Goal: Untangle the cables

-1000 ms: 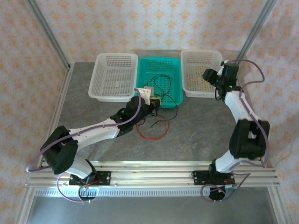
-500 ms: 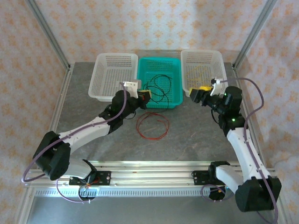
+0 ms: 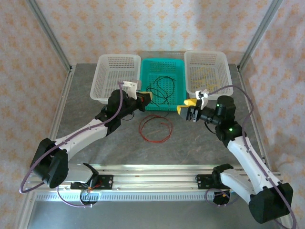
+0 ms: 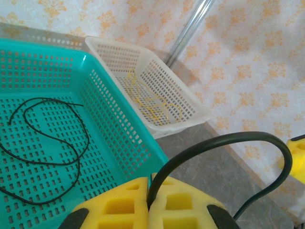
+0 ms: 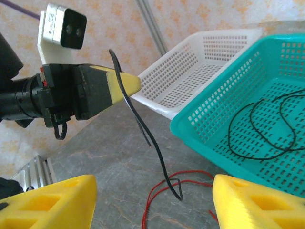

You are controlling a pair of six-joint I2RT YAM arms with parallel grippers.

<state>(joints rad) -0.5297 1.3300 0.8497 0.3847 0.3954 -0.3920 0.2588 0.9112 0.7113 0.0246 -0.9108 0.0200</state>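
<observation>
I see left end effector [image 3: 144,97] clamped on a thin black cable [image 4: 228,138] near frame centre; right end effector [image 3: 184,109] spread wide

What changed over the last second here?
The right hand swung from over the right white basket toward the middle of the table, open. The left hand, shut on a black cable, shifted slightly left. The red cable stayed put.

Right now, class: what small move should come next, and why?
Probably the open right end effector should ease forward and pinch the thin black cable dangling from the shut left end effector, since its free tip hangs close to the red wire loop.
</observation>
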